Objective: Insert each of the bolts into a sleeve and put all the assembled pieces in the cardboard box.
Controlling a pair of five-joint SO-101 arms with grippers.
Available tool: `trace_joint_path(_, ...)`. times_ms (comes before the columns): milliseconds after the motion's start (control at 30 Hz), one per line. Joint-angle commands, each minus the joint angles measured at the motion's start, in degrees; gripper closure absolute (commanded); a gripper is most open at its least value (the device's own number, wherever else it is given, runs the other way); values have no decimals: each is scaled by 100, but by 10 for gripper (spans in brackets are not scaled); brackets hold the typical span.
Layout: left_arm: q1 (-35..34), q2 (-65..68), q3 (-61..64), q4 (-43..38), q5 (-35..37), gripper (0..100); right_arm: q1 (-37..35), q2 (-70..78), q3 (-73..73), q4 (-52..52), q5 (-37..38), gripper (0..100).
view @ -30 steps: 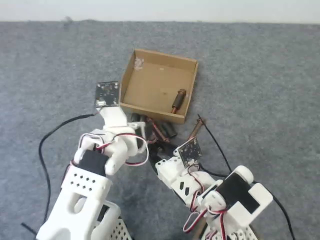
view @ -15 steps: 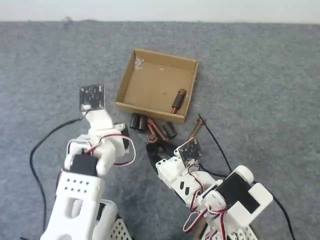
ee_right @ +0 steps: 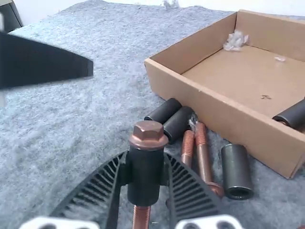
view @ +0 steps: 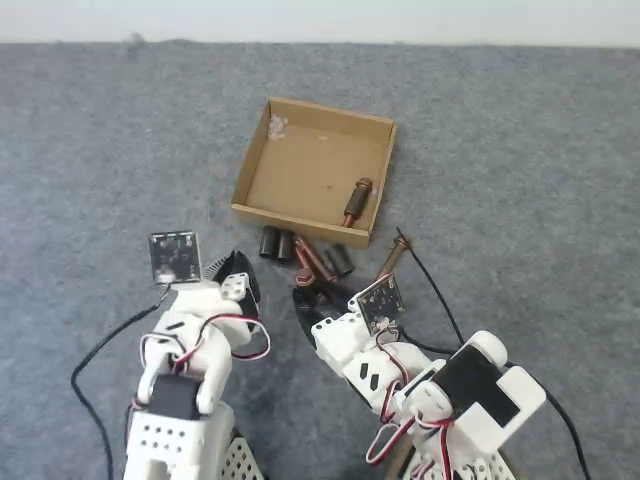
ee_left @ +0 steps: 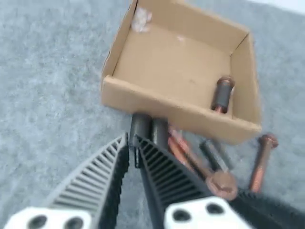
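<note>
Right wrist view: right fingers around sleeved bolt; left fingers together, empty.

Fuzzy grey felt is covering the table; bolts are showing coppery metal, sleeves matt black, the cardboard box matt brown.

Grey carpet: cardboard box, loose sleeves, bolts.

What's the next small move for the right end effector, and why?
Probably lift toward the box: the right end effector grips a sleeve with a bolt already through it, and one assembled piece already lies in the box.
</note>
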Motion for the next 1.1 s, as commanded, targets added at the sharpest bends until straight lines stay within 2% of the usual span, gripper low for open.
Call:
trace_joint_path(0, -237, -440, -40, 316, -26, 981, 110, -127, 44, -66, 105, 992)
trace_joint_path(133, -475, -290, -40, 352, -26, 981, 119, -673, 264, -40, 105, 992)
trace_joint_path(300, -457, -123, -31, 360, -26, 980, 602, -1692, 211, 1112, 105, 992)
trace_joint_path(600, -457, -26, -31, 360, -26, 979, 857, -4497, 97, 4171, 105, 992)
trace_joint_path(800, -457, -26, -31, 360, -26, 979, 1226, -6062, -853, 6870, 79, 992)
trace_joint_path(933, -457, -26, -31, 360, -26, 979, 1393, -6273, -1846, 8084, 79, 992)
trace_joint_path(1067, -457, -26, -31, 360, -26, 979, 1420, -5886, -2620, 8409, 79, 992)
